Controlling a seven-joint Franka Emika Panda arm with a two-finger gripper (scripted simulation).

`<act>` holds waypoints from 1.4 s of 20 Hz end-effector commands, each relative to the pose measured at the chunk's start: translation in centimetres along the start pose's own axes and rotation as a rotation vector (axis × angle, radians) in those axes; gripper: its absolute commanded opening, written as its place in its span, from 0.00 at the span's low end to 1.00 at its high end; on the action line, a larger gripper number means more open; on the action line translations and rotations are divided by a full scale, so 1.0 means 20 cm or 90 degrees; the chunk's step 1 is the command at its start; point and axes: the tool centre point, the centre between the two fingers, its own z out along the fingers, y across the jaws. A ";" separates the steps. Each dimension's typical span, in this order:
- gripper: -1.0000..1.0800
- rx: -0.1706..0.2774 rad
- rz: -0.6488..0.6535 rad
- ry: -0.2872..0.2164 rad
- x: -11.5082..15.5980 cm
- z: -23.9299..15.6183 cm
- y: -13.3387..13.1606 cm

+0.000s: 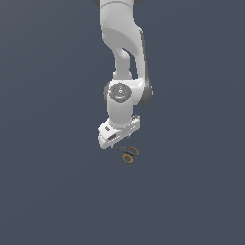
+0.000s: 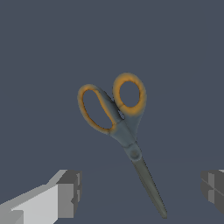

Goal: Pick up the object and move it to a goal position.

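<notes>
Nothing of the pick is done yet, as far as I can judge: from my remote seat I see the scissors point(image 1: 127, 154) lying flat on the grey floor point(image 1: 43, 191), not lifted and not gripped. Going left to right in the exterior view, the floor is bare grey, then comes the white arm point(image 1: 123, 57) hanging down at centre, with the gripper point(image 1: 115, 145) low over the surface; the scissors sit just beside its underside, at about four o'clock from the hand body, their orange ring handles poking out toward the exterior view's right. I cannot make out the fingertips in that view. In the wrist view the left finger point(image 2: 70, 192) and the right finger point(image 2: 214, 186) stand spread wide apart, released and holding nothing, with the dark blades point(image 2: 151, 188) running into the gap between them and the ring handles point(image 2: 111, 105) beyond, at roughly eleven to twelve o'clock from the pivot. I see no goal marker in either picture. Still to do, by my reckoning: descend the last bit, close on the blades or the pivot, lift, carry to the goal.
</notes>
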 end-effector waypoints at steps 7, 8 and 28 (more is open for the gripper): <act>0.96 0.004 -0.105 0.003 -0.02 0.11 -0.01; 0.96 0.004 -0.113 0.004 -0.02 0.12 -0.01; 0.96 0.005 -0.142 0.005 -0.03 0.33 -0.02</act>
